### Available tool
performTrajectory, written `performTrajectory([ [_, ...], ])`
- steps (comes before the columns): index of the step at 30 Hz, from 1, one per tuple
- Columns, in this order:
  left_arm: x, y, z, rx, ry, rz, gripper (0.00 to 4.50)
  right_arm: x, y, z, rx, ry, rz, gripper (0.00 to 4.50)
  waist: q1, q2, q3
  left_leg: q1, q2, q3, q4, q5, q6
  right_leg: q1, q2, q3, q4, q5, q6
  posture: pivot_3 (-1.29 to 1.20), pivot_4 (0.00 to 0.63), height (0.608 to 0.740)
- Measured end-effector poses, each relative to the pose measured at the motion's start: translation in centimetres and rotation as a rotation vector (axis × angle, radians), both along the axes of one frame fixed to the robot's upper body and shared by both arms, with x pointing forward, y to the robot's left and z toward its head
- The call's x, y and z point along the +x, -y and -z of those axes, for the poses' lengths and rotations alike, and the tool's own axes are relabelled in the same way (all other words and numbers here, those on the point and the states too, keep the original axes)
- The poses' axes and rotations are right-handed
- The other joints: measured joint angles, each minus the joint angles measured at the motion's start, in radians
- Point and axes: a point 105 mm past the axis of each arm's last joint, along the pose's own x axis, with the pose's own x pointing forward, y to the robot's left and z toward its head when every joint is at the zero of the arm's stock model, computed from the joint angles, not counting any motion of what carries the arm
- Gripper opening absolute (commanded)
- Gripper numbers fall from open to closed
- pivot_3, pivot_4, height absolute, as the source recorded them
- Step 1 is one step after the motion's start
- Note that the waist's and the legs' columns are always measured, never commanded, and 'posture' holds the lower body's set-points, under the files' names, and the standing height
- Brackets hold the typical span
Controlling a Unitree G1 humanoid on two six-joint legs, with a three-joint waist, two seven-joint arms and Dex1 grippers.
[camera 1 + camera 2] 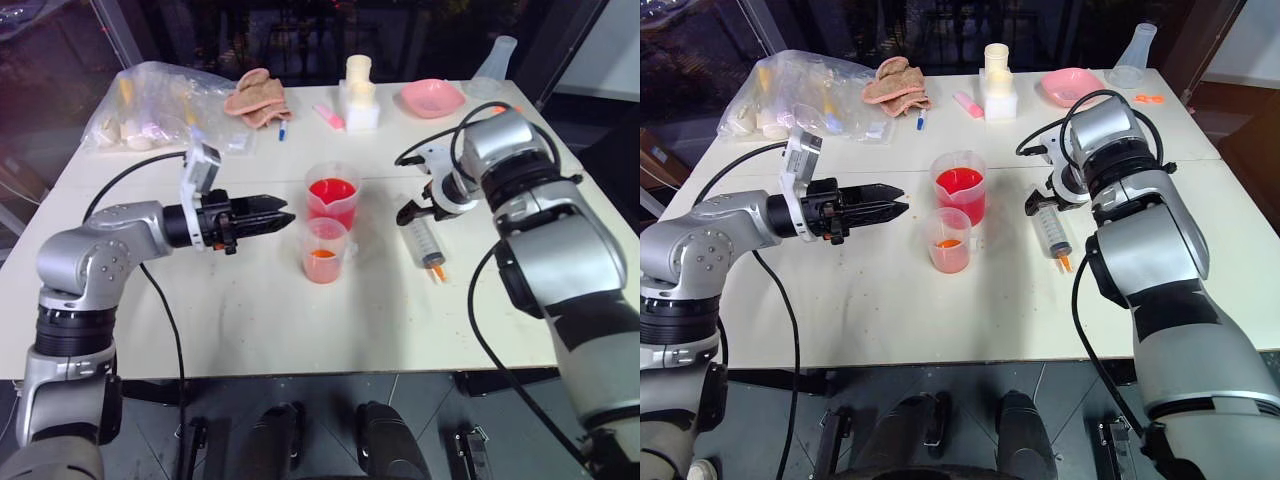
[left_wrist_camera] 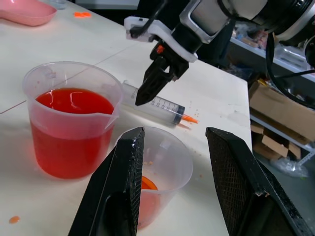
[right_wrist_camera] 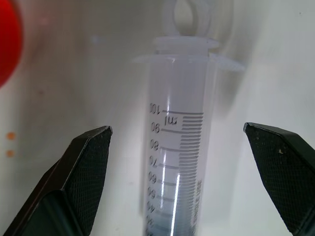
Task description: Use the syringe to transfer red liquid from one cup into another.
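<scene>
Clear plastic, matt table, textured black pads

We see the syringe (image 3: 176, 147) as glossy clear plastic with dark printed graduations and a small orange tip, lying on a matt white table (image 1: 250, 320) speckled with orange crumbs. We note both cups, the taller cup (image 1: 333, 196) and the smaller cup (image 1: 324, 250), are translucent, slightly frosted plastic holding watery liquid, red in the taller cup and orange in the smaller. Our right gripper (image 3: 177, 182) has black fingers (image 3: 86, 172) with a fine, rough grid texture; the left gripper (image 2: 174, 196) looks alike. We also see a smooth pink bowl (image 1: 433, 97), a crinkly clear plastic bag (image 1: 160, 105) and a nubbly tan cloth (image 1: 258, 98).
</scene>
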Motion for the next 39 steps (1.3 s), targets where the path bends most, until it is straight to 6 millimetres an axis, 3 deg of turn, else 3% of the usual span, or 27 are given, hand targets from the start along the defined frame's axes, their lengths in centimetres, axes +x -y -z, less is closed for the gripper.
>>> performTrajectory([
  [13,-0.5,0.0,0.3,-0.003,-0.005,-0.023,2.09,0.9,-0.3,2.3,-0.071,0.030,-0.039,4.44,-0.021,0.000,0.000,0.000,0.000,0.001,0.000,0.000,-0.001,-0.001,0.000,0.004,0.001,0.000,0.000,0.00,0.150,0.740],
  [16,-0.6,-0.2,0.1,-0.005,0.006,-0.034,2.09,1.0,-0.5,2.4,-0.059,0.035,-0.035,3.61,-0.021,0.000,0.000,0.001,0.001,0.001,0.000,0.000,-0.001,-0.001,0.001,0.004,0.002,0.000,0.000,0.00,0.150,0.740],
  [20,-0.5,-0.3,0.1,-0.001,0.007,-0.047,2.09,1.1,-1.2,2.6,-0.043,0.046,-0.047,1.53,-0.020,0.000,0.000,0.001,0.001,0.002,0.000,0.000,-0.001,-0.001,0.001,0.006,0.002,0.000,0.000,0.00,0.150,0.740],
  [21,-0.5,-0.3,0.1,-0.001,0.007,-0.048,2.09,1.2,-1.1,2.5,-0.042,0.049,-0.046,1.36,-0.020,0.000,0.000,0.001,0.001,0.002,0.000,0.000,-0.001,-0.001,0.001,0.006,0.002,0.000,0.000,0.00,0.150,0.740],
  [29,-0.8,-1.0,0.0,0.038,0.005,-0.038,2.09,1.6,-0.3,2.1,-0.041,0.090,-0.023,1.36,-0.020,0.000,0.000,0.002,0.000,0.004,0.000,0.000,-0.001,-0.001,0.001,0.008,0.003,0.000,0.000,0.00,0.150,0.740],
  [32,-1.0,-1.7,-0.2,0.064,0.004,-0.028,2.09,2.3,1.0,0.3,-0.024,0.176,-0.020,1.36,-0.018,0.000,0.000,0.001,0.000,0.005,0.000,0.000,-0.001,-0.002,0.001,0.008,0.003,0.000,0.000,0.00,0.150,0.740],
  [36,-0.6,-2.0,-1.1,0.054,0.014,-0.019,2.09,3.8,1.4,-4.9,0.015,0.430,-0.056,1.36,-0.019,0.000,0.000,0.001,0.001,0.005,0.000,0.000,-0.001,-0.002,0.002,0.008,0.003,0.000,0.000,0.00,0.150,0.740],
  [39,-0.2,-2.2,-2.2,0.047,0.047,-0.018,2.09,4.2,1.3,-9.1,0.041,0.738,-0.095,1.36,-0.018,-0.001,0.000,0.001,0.001,0.005,0.000,0.000,-0.001,-0.003,0.001,0.009,0.004,0.000,0.000,0.00,0.150,0.740],
])
